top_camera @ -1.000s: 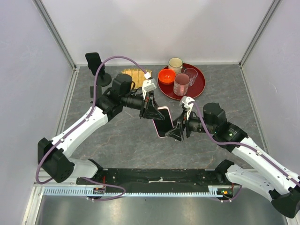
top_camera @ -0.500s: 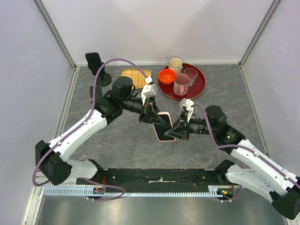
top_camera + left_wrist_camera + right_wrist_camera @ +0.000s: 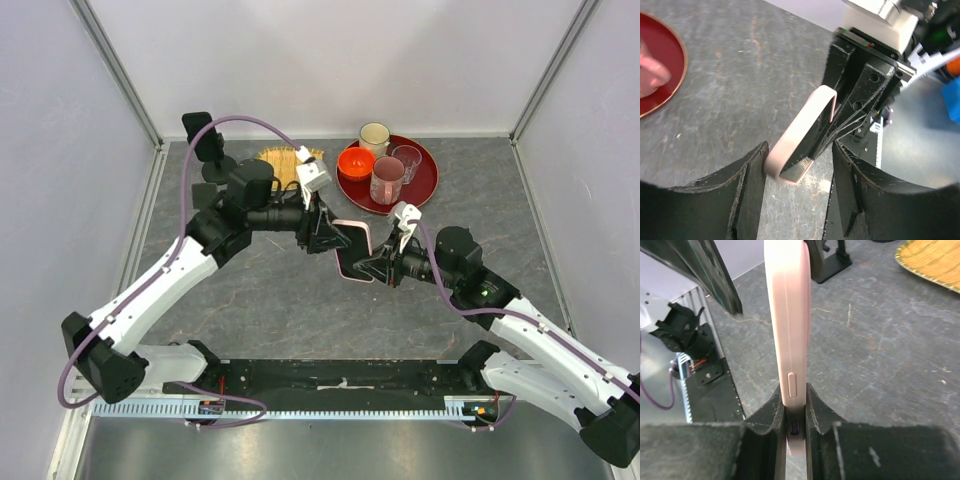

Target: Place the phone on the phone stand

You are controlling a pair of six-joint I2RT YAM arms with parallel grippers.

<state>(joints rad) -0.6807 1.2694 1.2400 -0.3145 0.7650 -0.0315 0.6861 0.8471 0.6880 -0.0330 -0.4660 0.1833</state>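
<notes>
As right claw [image 3: 795, 399] clamps it, phone [image 3: 788, 315] stands edgewise.

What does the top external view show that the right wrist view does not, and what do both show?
Only top external: the red tray with its cups and orange bowl, plus both arms whole. Only right wrist: the side button of the pink-cased phone, clamped edge-on in the right gripper. Both: that phone, the phone stand and the woven mat.
</notes>
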